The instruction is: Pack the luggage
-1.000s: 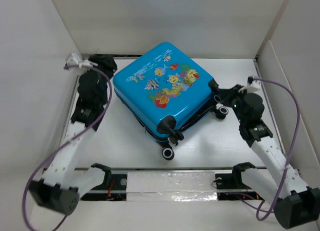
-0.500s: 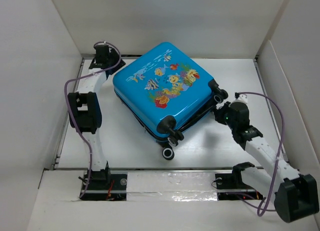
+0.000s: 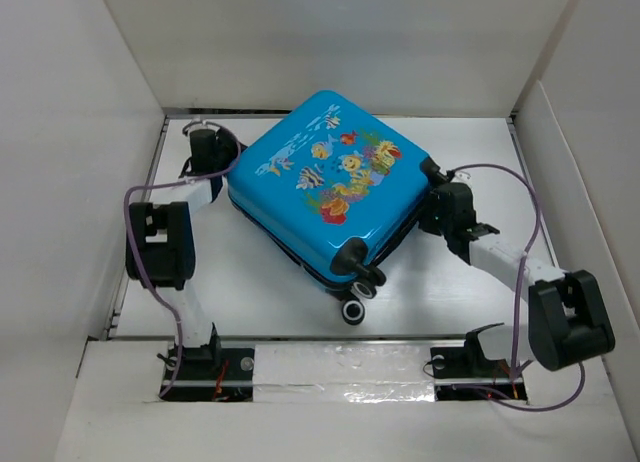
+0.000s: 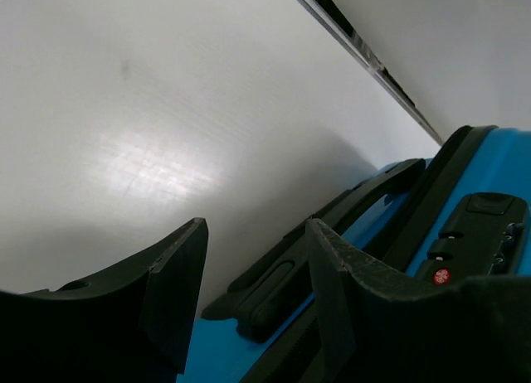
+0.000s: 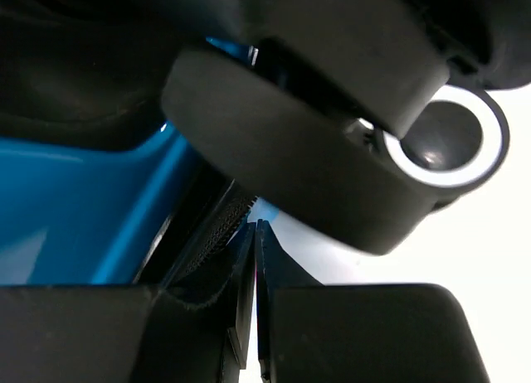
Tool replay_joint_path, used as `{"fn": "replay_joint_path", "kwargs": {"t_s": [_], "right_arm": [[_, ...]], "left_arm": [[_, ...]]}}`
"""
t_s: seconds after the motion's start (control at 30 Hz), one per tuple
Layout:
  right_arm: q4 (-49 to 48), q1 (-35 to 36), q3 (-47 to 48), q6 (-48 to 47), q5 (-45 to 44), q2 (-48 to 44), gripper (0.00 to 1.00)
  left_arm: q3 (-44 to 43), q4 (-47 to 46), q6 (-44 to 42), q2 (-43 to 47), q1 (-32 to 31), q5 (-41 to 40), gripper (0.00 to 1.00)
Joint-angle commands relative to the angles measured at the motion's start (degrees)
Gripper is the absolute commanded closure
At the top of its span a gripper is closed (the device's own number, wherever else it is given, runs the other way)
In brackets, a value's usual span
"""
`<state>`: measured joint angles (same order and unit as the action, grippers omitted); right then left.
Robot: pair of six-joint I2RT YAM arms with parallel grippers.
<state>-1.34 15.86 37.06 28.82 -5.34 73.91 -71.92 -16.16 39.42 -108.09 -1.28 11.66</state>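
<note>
The luggage [image 3: 325,182], a bright blue suitcase with a fish print, lies flat and closed on the white table, wheels [image 3: 355,310] toward the near edge. My left gripper [image 3: 216,164] is at its left corner. In the left wrist view it [image 4: 257,271] is open, with the suitcase's black handle [image 4: 278,288] between the fingers [image 4: 178,292] and the lock [image 4: 481,234] to the right. My right gripper [image 3: 437,208] is at the suitcase's right corner, by a wheel [image 5: 444,138]. In the right wrist view it [image 5: 255,250] is shut, its tips beside the black zipper [image 5: 217,227].
White walls [image 3: 90,132] stand close on the left, back and right of the table [image 3: 250,282]. A taped strip [image 3: 340,377] runs along the near edge between the arm bases.
The suitcase has shifted slightly right and toward the near edge. My left gripper came down to its left corner. My right gripper moved in against its right corner by the wheels.
</note>
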Motion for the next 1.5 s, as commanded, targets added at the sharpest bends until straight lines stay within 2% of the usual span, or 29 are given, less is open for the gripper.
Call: {"fn": "replay_joint_path", "kwargs": {"t_s": [0.0,0.07,0.17,0.3,0.33,0.37,0.5,0.6,0.7,0.73,0.77,0.83,0.9,0.97,1.0,1.03,1.07,1.1,1.13,1.2,1.23,1.33,1.43,1.47], "right_arm": [[-13.9,1.3,8.8,-1.2,3.8,5.0,0.9],[-15.2,1.3,11.5,-2.3,4.9,8.0,0.9],[-13.8,1.8,19.4,-4.2,8.8,14.8,0.89],[-8.8,3.0,32.3,-6.6,14.0,23.6,0.87],[-5.1,3.9,39.2,-7.7,15.5,27.5,0.87],[-3.0,4.8,43.1,-8.4,16.7,29.8,0.87],[9.4,6.4,63.5,-11.8,19.5,39.7,0.82],[12.3,6.1,72.3,-12.0,22.4,42.5,0.7],[12.0,4.0,73.8,-11.2,23.4,39.7,0.47],[12.1,3.4,73.2,-11.4,23.0,38.1,0.31],[11.6,2.8,71.9,-12.0,22.2,36.2,0.24],[10.3,0.9,64.4,-11.9,16.6,28.0,0.15],[6.1,-1.0,56.8,-10.5,10.5,20.8,0.14],[2.8,-1.7,43.6,-8.2,6.9,8.8,0.25],[2.0,-1.7,38.8,-7.6,2.6,4.6,0.36],[-0.7,-1.7,33.5,-7.2,0.4,0.6,0.71],[-2.1,-1.7,24.0,-4.4,-2.3,-6.6,0.87],[-2.1,-1.7,19.8,-3.0,-4.8,-9.6,0.96],[-2.6,-2.2,15.8,-2.3,-4.8,-12.4,1.0],[-3.0,-2.8,5.8,1.3,-5.5,-18.7,1.0],[-3.7,-3.4,2.8,2.1,-5.4,-20.4,1.0],[-6.9,-5.4,-5.9,3.1,-2.0,-24.5,1.0],[-10.9,-5.9,-10.9,1.9,7.8,-26.6,1.0],[-13.4,-5.9,-12.1,2.5,8.5,-26.7,1.0]], "left_arm": [[14.0,-9.2,4.3,13.0,-6.4,2.9,0.52],[24.3,-12.6,6.4,18.2,-9.2,-2.0,0.52],[34.3,-14.7,7.6,28.2,-13.5,-9.4,0.52],[42.3,-10.9,7.2,40.8,-23.0,-16.8,0.52],[45.3,-9.4,7.7,44.6,-26.0,-18.6,0.52],[46.6,-9.4,8.1,44.6,-26.1,-19.8,0.52],[52.5,-4.9,11.3,56.3,-32.5,-24.8,0.53],[55.2,-2.1,12.5,63.8,-36.4,-28.2,0.55],[55.2,2.4,11.9,70.4,-38.6,-32.7,0.55],[54.9,3.5,11.5,71.4,-39.1,-34.0,0.58],[54.1,4.0,10.9,72.2,-39.2,-35.3,0.59],[53.3,4.6,9.6,73.6,-39.2,-35.6,0.62],[52.1,4.7,8.7,73.6,-39.2,-35.7,0.67],[51.4,4.7,8.7,73.6,-39.2,-36.3,0.73],[51.4,3.9,8.5,73.8,-39.2,-36.6,0.77],[51.4,3.7,8.5,74.0,-39.2,-37.1,0.87],[51.3,3.8,8.1,74.4,-39.2,-38.4,0.89],[51.3,4.4,7.9,75.0,-39.2,-39.4,0.9],[51.4,5.3,8.0,75.1,-39.2,-41.4,0.91],[50.7,8.1,9.7,75.9,-39.2,-46.9,0.89],[50.5,8.3,9.6,76.3,-39.2,-48.2,0.79],[49.2,5.5,10.1,77.7,-38.5,-51.2,0.61],[46.7,-0.7,7.7,76.3,-36.7,-52.3,0.53],[44.1,-1.8,6.9,75.2,-34.5,-52.4,0.51]]}}
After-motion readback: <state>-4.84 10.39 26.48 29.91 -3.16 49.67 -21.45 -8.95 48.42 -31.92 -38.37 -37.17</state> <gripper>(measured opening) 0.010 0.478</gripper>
